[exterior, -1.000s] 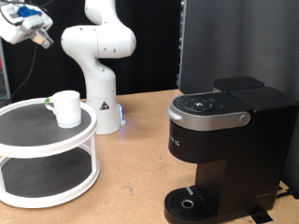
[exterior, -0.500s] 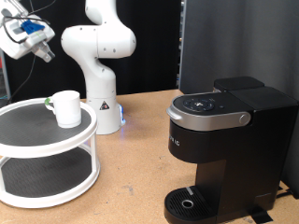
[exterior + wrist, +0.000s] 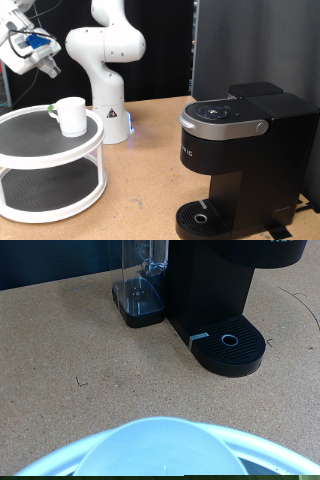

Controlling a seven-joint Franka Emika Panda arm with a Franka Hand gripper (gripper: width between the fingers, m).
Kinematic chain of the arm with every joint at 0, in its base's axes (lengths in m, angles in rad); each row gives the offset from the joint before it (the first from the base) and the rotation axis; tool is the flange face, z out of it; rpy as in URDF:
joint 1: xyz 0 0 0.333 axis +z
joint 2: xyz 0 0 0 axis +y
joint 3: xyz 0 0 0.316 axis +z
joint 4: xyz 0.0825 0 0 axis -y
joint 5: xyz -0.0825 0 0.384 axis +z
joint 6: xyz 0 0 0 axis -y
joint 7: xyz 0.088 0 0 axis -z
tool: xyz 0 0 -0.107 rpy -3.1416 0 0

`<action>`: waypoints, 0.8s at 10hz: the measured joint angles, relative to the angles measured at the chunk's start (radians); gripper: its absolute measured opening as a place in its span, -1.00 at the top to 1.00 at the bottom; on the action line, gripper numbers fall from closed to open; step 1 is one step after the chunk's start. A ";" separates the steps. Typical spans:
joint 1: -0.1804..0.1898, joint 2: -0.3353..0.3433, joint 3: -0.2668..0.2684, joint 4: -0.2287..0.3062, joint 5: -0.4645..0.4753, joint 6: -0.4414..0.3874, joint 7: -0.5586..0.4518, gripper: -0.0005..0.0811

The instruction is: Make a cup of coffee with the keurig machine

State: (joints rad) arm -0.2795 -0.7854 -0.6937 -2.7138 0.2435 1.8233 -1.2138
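The small white cup (image 3: 71,115) stands upright on the top tier of a round white stand (image 3: 40,132) at the exterior view's left. My gripper (image 3: 47,66) hangs in the air above it, a little to the exterior view's left, and touches nothing. The black keurig machine (image 3: 245,150) stands at the exterior view's right with its lid shut and nothing on its round drip base (image 3: 205,218). The wrist view looks down into the cup's rim (image 3: 160,445), with the keurig machine (image 3: 205,285) beyond it. My fingers do not show in the wrist view.
The white robot base (image 3: 105,70) stands behind the stand. The stand has a dark lower tier (image 3: 45,190). A clear water tank (image 3: 140,285) sits at the machine's side. A black panel (image 3: 240,45) rises behind the machine. The table is brown board (image 3: 140,190).
My gripper has moved down and slightly to the exterior view's right, closer to the cup. The cup and the machine have not moved.
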 joint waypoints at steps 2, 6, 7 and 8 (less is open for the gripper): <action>0.000 0.003 -0.019 -0.023 -0.018 0.032 -0.026 0.98; 0.000 0.009 -0.035 -0.074 -0.066 0.118 -0.029 0.98; 0.000 0.015 -0.037 -0.080 -0.079 0.134 -0.029 0.98; 0.000 0.024 -0.038 -0.085 -0.091 0.150 -0.029 0.69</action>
State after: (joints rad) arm -0.2799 -0.7612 -0.7316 -2.7985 0.1522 1.9737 -1.2426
